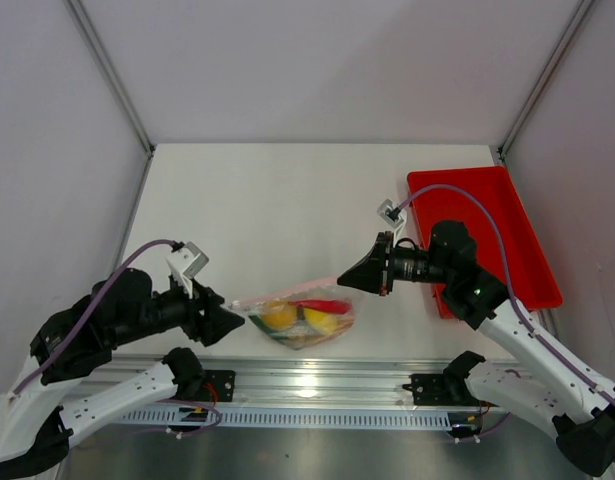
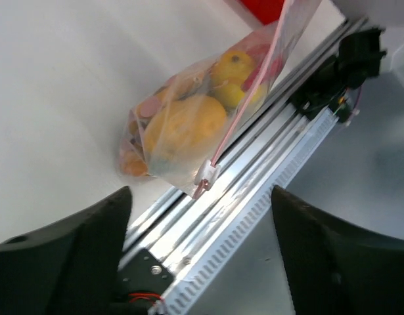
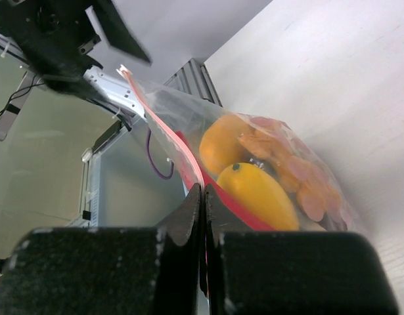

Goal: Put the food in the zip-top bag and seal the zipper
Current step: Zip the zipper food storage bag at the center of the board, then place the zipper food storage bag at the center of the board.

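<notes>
By the front rail (image 1: 317, 378), the zip-top bag (image 1: 297, 320) is hanging over the white table (image 1: 257, 210), bulging with the food (image 1: 279, 316): yellow pieces and a red chili (image 1: 325, 305). The right gripper (image 1: 342, 281) is pinching the zipper (image 3: 165, 134) tight, while the left gripper (image 1: 237, 322) is gaping wide just off the bag's other end. Farther back, a red tray (image 1: 507, 215) is sitting by the right wall. The left wrist view is showing the white slider (image 2: 207, 173).

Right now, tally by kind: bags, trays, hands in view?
Bag: 1
Tray: 1
Hands: 2 (left hand, right hand)
Total: 4
</notes>
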`<action>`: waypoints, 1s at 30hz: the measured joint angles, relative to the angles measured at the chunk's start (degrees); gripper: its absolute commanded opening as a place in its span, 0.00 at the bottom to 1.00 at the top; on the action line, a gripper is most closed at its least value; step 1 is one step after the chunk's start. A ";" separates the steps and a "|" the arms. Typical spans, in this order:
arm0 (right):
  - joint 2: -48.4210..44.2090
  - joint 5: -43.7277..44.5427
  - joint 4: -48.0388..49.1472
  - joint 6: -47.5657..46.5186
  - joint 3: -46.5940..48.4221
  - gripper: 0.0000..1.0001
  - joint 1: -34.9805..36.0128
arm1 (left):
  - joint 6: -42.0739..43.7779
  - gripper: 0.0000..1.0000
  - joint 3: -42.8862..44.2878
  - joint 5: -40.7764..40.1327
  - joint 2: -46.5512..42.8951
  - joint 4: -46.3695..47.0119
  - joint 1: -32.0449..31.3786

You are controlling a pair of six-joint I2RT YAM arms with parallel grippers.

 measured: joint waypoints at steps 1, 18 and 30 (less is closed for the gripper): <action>0.35 0.02 -0.02 0.00 0.13 0.00 -0.09 | 0.00 0.99 0.33 -0.59 0.07 -0.31 0.00; 20.70 5.25 -6.36 -4.44 18.14 0.00 -5.73 | -1.03 0.99 7.74 -19.89 -2.45 3.87 0.17; 44.24 -0.20 3.06 -2.69 26.03 0.00 -14.67 | -0.39 0.99 1.40 -18.60 -3.08 6.73 0.17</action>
